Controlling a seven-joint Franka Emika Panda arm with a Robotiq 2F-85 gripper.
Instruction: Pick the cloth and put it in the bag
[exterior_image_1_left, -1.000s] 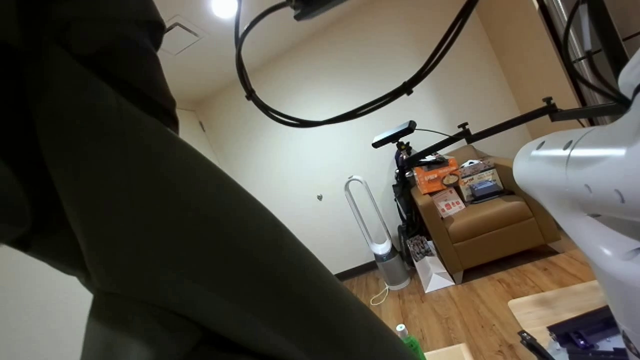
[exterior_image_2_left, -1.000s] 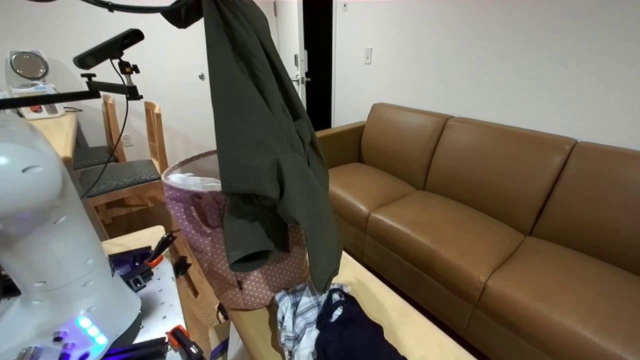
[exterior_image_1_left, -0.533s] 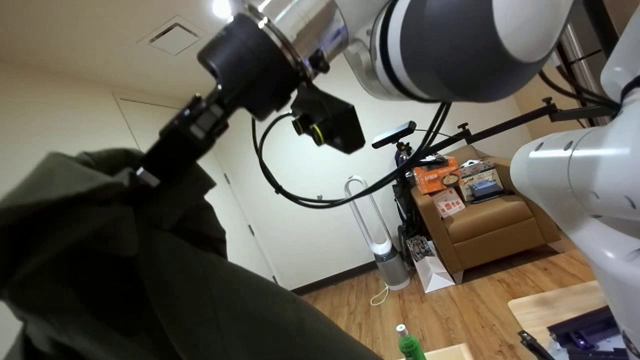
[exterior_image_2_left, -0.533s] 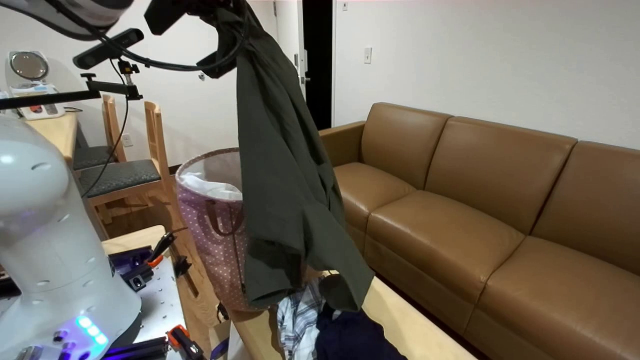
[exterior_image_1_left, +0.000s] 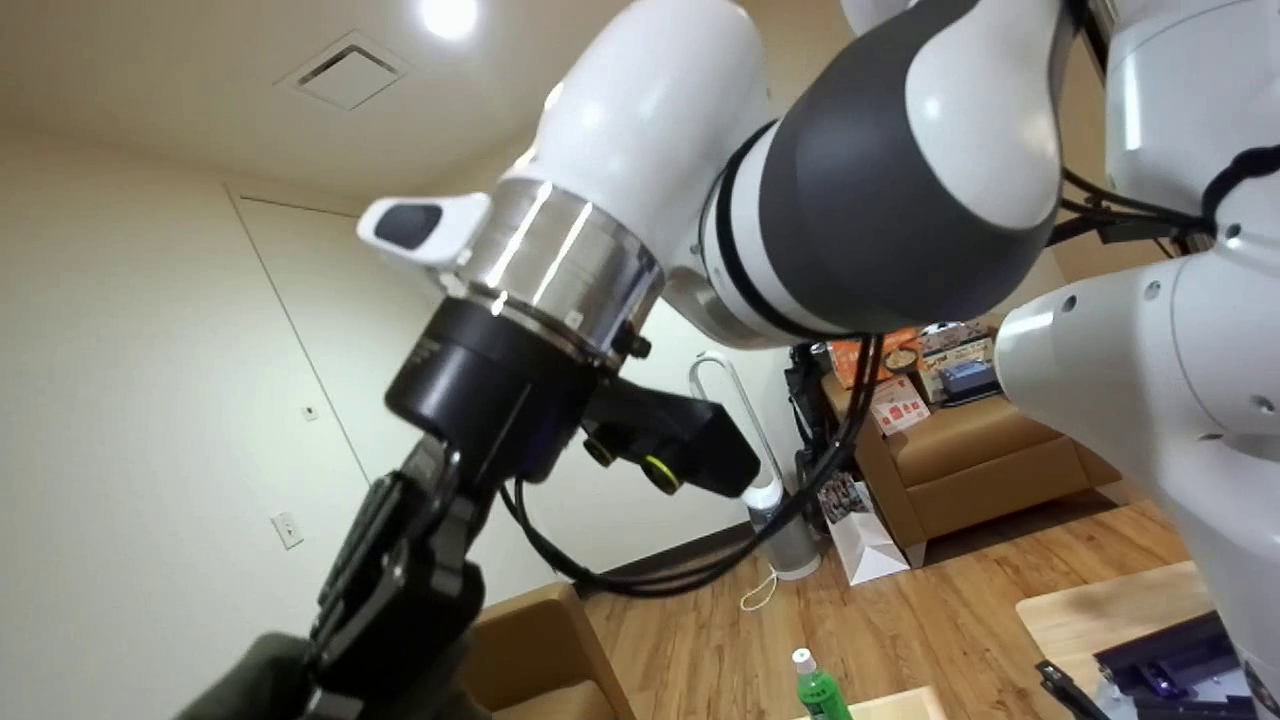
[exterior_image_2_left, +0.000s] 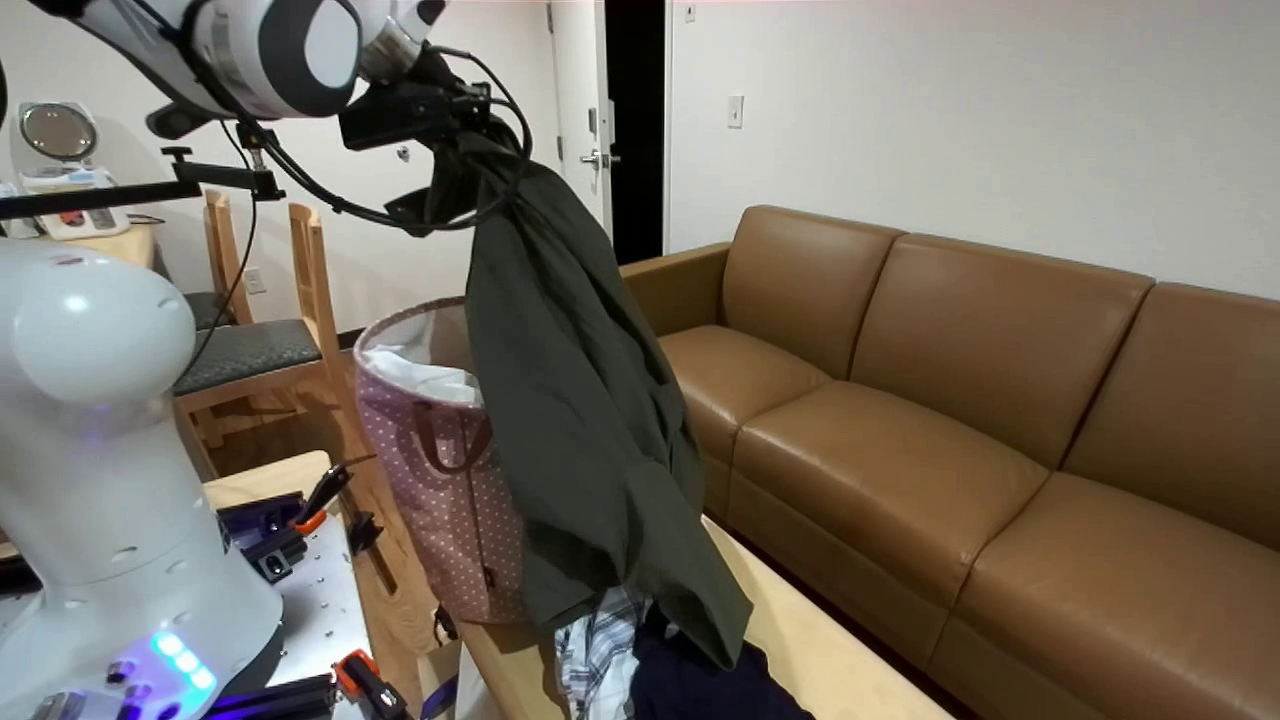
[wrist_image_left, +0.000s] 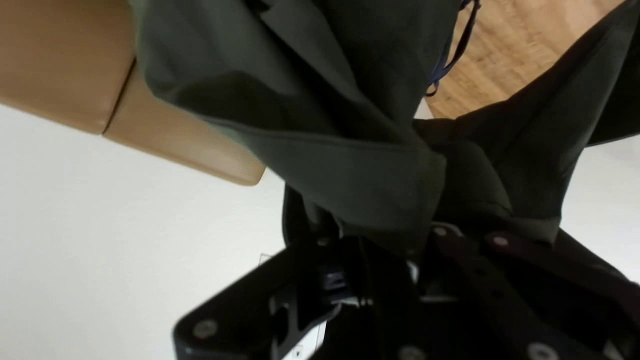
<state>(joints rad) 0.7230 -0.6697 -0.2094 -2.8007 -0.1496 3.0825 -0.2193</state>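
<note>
The cloth, a dark green garment, hangs from my gripper, which is shut on its bunched upper end. In the wrist view the cloth rises from between the fingertips and covers much of the picture. The bag is a pink polka-dot basket with brown handles and white fabric inside. From that exterior view, the cloth drapes in front of the bag's right side, outside its opening, and hides part of it. Its lower end reaches the clothes on the table. Whether cloth and bag touch I cannot tell.
A plaid shirt and a navy garment lie on the wooden table beside the bag. Behind runs a brown sofa. A green bottle stands low in an exterior view. Black cables loop below the arm.
My arm has come down into both exterior views with the cloth still gripped. The cloth's lower end has dropped and swung right over the clothes. The bag's rim has shifted slightly right.
</note>
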